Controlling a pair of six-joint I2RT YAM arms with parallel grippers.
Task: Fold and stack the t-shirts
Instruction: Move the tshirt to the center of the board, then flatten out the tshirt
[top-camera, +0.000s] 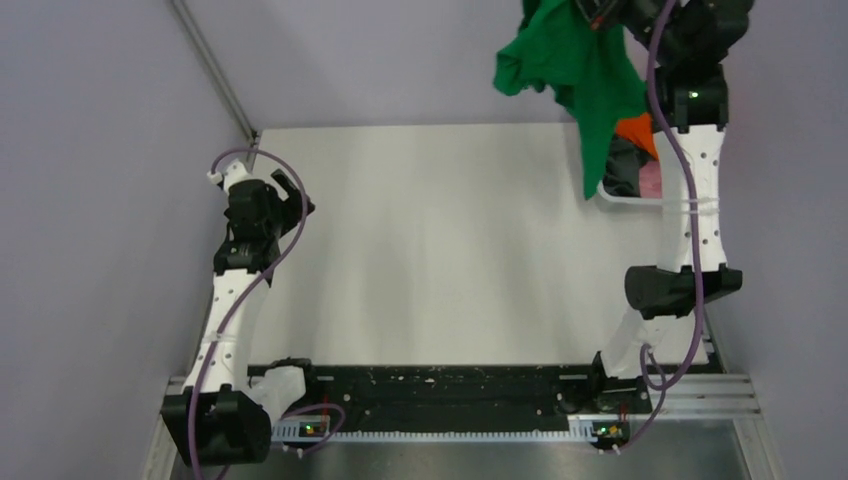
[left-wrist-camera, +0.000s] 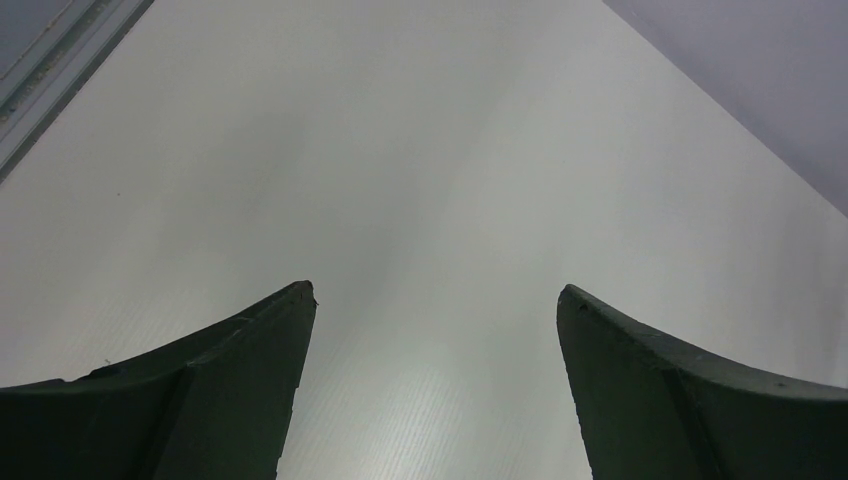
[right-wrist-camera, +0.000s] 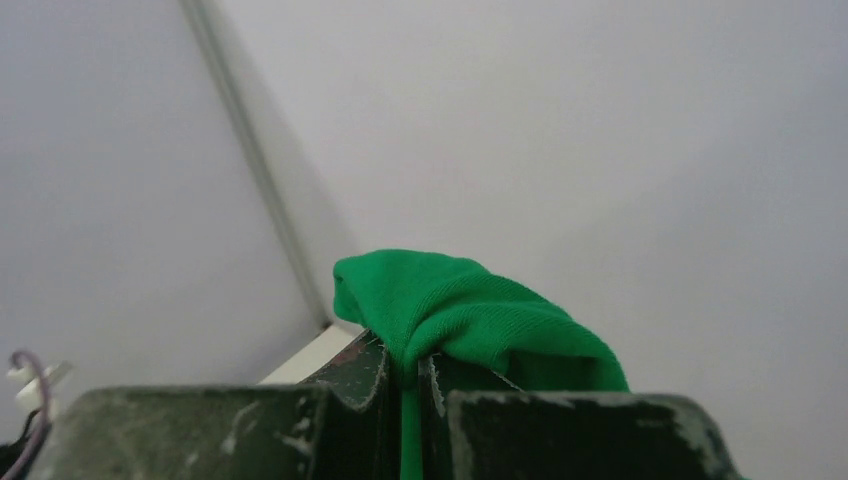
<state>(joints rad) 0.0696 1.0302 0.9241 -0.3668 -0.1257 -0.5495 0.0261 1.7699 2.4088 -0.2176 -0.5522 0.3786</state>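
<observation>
High above the far right corner of the surface (top-camera: 430, 250), the green t-shirt (top-camera: 585, 80) is suspended, one fold clamped in the right hand (right-wrist-camera: 403, 368). Beneath it, an orange t-shirt (top-camera: 637, 130), a dark t-shirt (top-camera: 622, 168) and a pink t-shirt (top-camera: 651, 180) are contained in the white basket (top-camera: 630, 199). The left hand (left-wrist-camera: 436, 295) is held with fingers apart over the left side.

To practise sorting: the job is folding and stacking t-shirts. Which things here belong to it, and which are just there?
Job: green t-shirt, pinched in the right gripper; orange shirt, pink shirt, dark shirt.
Just there: white basket, table, open left gripper.
</observation>
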